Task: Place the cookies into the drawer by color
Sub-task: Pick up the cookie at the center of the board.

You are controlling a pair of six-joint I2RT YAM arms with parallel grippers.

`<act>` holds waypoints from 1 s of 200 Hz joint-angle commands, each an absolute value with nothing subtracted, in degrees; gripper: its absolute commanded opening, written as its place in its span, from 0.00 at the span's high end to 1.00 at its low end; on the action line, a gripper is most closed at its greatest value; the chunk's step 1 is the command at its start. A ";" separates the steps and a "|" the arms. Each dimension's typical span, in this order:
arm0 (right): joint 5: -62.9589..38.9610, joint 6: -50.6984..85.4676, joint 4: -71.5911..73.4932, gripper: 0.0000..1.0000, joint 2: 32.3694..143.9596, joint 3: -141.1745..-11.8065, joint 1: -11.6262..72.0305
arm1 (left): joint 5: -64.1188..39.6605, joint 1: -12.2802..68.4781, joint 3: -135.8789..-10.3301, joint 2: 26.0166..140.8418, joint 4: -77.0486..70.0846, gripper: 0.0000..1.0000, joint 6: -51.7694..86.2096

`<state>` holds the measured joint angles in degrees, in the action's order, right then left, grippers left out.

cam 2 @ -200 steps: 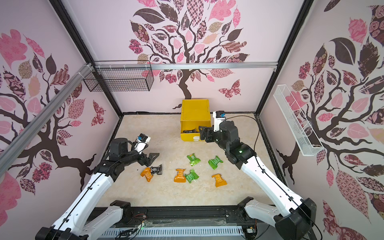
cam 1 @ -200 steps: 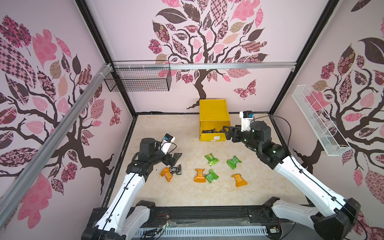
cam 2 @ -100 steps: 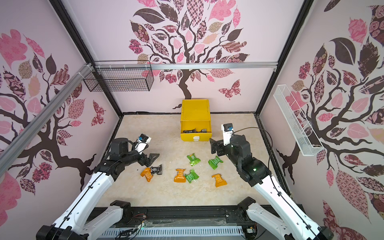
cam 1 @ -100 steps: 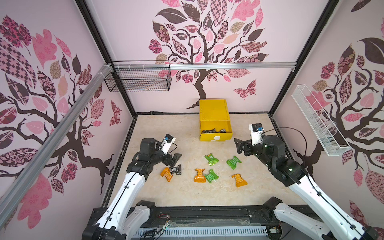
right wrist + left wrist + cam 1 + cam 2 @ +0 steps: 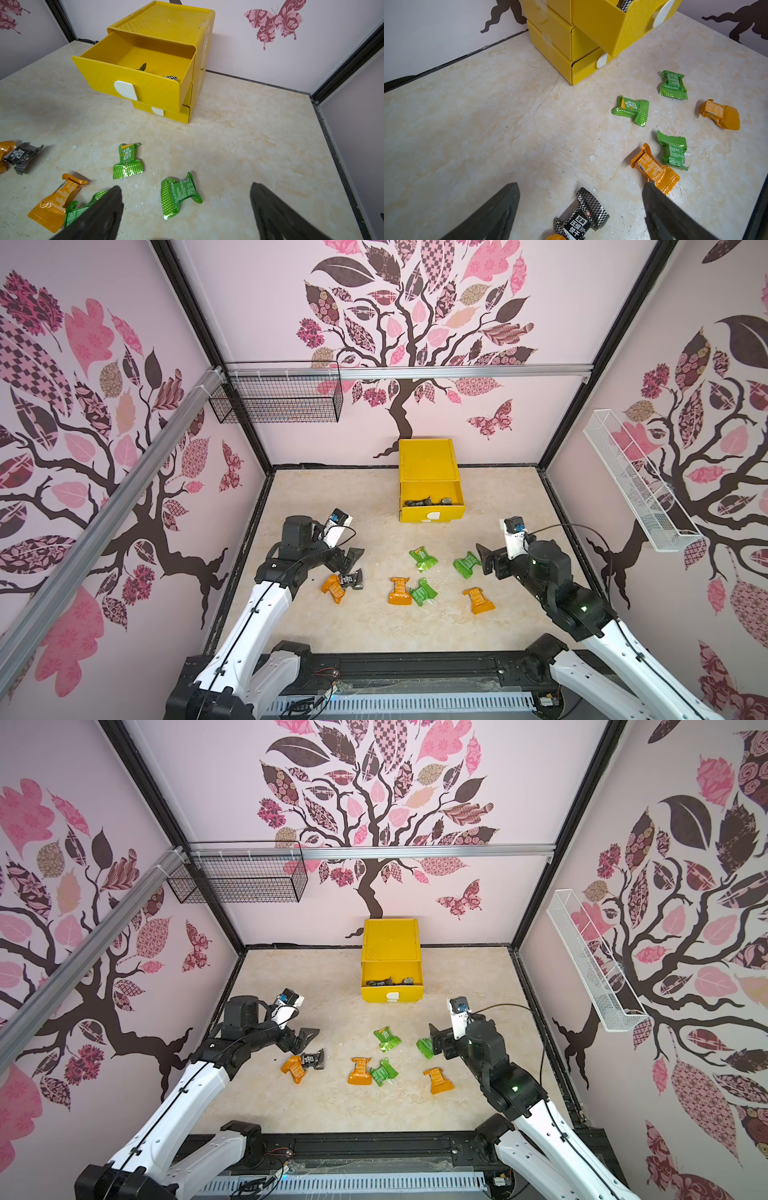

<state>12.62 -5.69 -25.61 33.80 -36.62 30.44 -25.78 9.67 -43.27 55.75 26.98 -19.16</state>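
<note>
– Left of centre in both top views, our left gripper (image 5: 350, 561) hangs over the table (image 5: 374, 630) with its jaws spread wide, pinching nothing. Do we touch anything there?
– Nothing that we can see. Our left wrist view shows the black cookie (image 5: 581, 216) lying flat between the two fingers (image 5: 500, 207), clear of both.
– And our right gripper (image 5: 487, 560)?
– Right of centre, it is spread just as wide and is equally empty. One green cookie (image 5: 466, 564) lies just beside it. In our right wrist view that packet rests on the table under the gap, apart from both jaws.
– How many do we count?
– We count seven packets on the table: three orange, three green, one black. The black cookie touches the leftmost orange cookie (image 5: 333, 588). The middle orange cookie (image 5: 400, 591) touches the lower green cookie (image 5: 423, 592). The right orange cookie (image 5: 478, 600) lies alone, and so does the upper green cookie (image 5: 423, 559).
– Where is the drawer (image 5: 428, 460)?
– It stands at the upper centre of the floor, against the back wall, as three stacked units. The top drawer (image 5: 432, 512) is pulled out. Inside we make out two black packets (image 5: 417, 502), partly hidden by its front wall.
</note>
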 commanded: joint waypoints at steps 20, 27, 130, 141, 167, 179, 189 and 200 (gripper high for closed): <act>11.89 -7.89 -19.71 0.01 26.47 -31.18 30.23 | -25.60 9.66 -45.74 57.00 31.10 0.03 -23.56; 11.91 -7.98 -19.14 0.01 25.31 -30.11 30.22 | -25.24 9.96 -46.51 57.35 32.13 0.03 -24.67; 9.64 -11.25 -14.91 0.01 17.03 -23.00 30.24 | -24.68 11.02 -50.99 66.76 46.05 0.03 -48.75; 9.23 -11.50 -14.46 0.01 16.89 -22.61 30.24 | -24.44 11.02 -50.77 67.87 46.33 0.03 -50.84; 9.65 -11.45 -14.07 0.01 16.32 -22.17 30.27 | -24.01 11.13 -50.62 70.74 46.47 0.06 -54.76; 9.68 -11.56 -14.02 0.01 16.13 -22.20 30.25 | -23.65 11.28 -50.42 72.15 46.32 0.07 -55.81; 9.66 -11.64 -13.95 0.01 15.91 -22.06 30.23 | -23.10 11.46 -50.14 73.36 46.02 0.08 -56.64; 9.59 -11.76 -13.74 0.01 15.66 -21.75 30.25 | -22.32 11.80 -49.80 74.68 45.62 0.10 -57.56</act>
